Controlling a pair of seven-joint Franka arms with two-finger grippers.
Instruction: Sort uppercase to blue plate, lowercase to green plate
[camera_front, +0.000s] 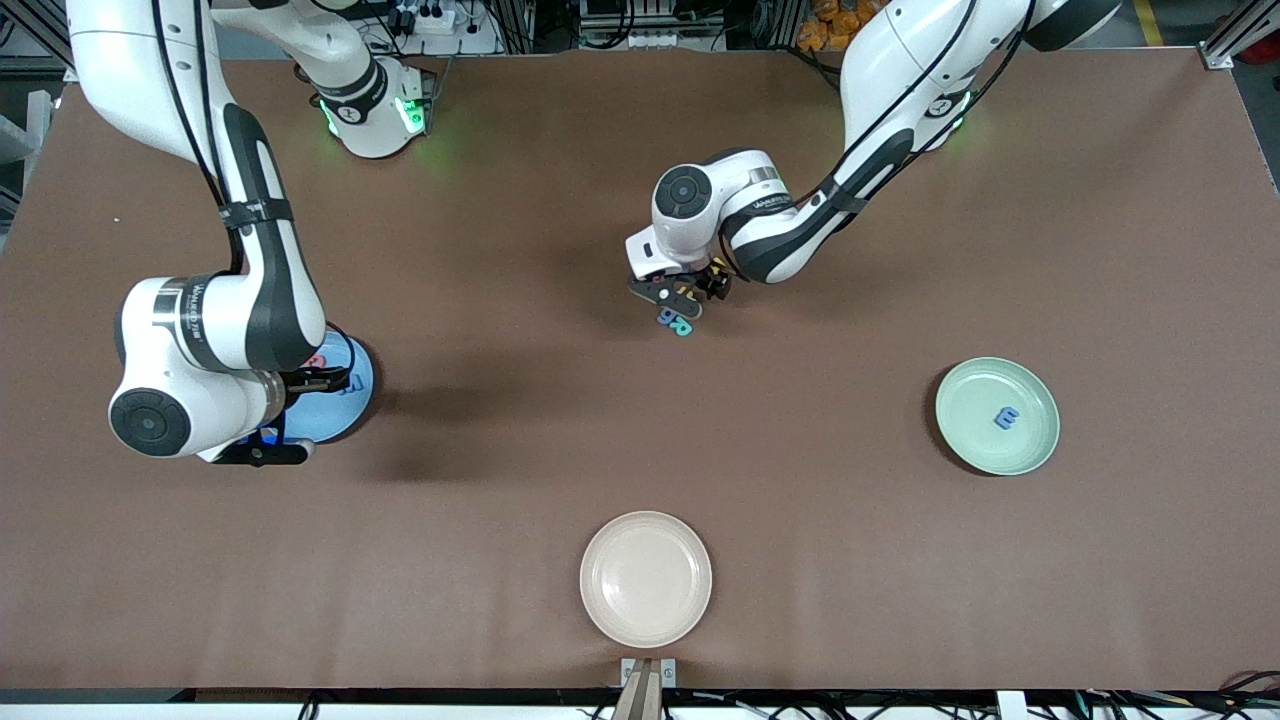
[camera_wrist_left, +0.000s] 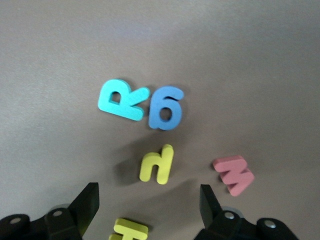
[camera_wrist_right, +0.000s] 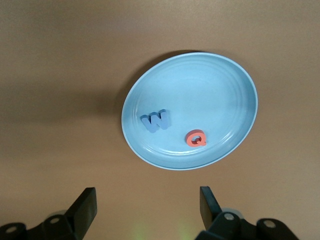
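- The cream plate (camera_front: 645, 579) lies nearest to the front camera, at the middle of the brown table (camera_front: 640, 450), and nothing is on it.
- The green plate (camera_front: 997, 415) sits toward the left arm's end of the table, and one blue lowercase letter (camera_front: 1006, 418) lies in it.
- The blue plate (camera_wrist_right: 190, 111) sits toward the right arm's end, partly covered by the right arm in the front view. In it lie the blue W (camera_wrist_right: 156, 120) and the red Q (camera_wrist_right: 196, 138), close together but apart.
- The right gripper (camera_wrist_right: 147, 205) hangs over the table just beside the blue plate; its fingers are spread and hold nothing.
- The left gripper (camera_wrist_left: 148, 202) is low over a group of letters near the middle of the table; its fingers are spread wide and grasp nothing.
- Under it lie the teal R (camera_wrist_left: 121, 99) touching a blue letter (camera_wrist_left: 166, 107), a small yellow letter (camera_wrist_left: 157, 163), a red letter (camera_wrist_left: 233, 174) and the yellow H (camera_wrist_left: 129, 230), which is cut by the picture edge.
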